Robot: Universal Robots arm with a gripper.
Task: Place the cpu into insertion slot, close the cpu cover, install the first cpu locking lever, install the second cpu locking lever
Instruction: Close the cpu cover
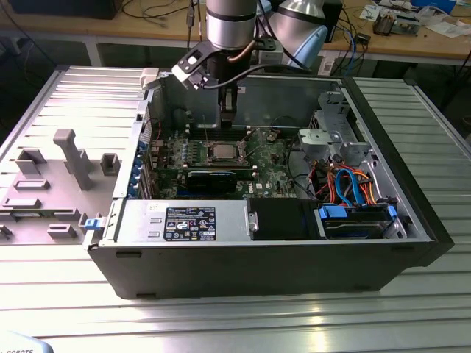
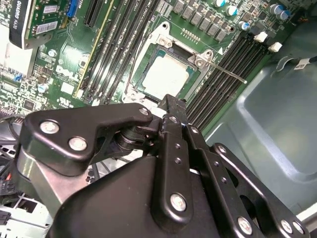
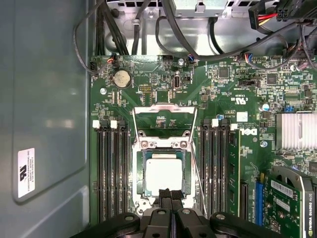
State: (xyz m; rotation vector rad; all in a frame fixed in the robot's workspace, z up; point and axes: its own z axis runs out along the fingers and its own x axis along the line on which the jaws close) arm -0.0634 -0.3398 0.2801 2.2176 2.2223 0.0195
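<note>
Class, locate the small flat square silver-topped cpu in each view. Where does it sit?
Exterior view: cpu at mid-case, beneath the arm.
Second wrist view: cpu beside long black memory slots, beyond the black gripper.
First wrist view: cpu between memory slots, just beyond the gripper.
Shared landmark: green circuit board around it.

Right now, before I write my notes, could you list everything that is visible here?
computer case: one, black, open on the ribbed metal table
circuit board: one, green, inside the case
cpu: one, silver, lying in the insertion slot
cpu cover: one, silver, raised open beside the slot
memory slots: several, black, on both sides of the slot
cables: several, orange and blue, the exterior view's right
gripper: one, black, shut, near the cpu
</note>
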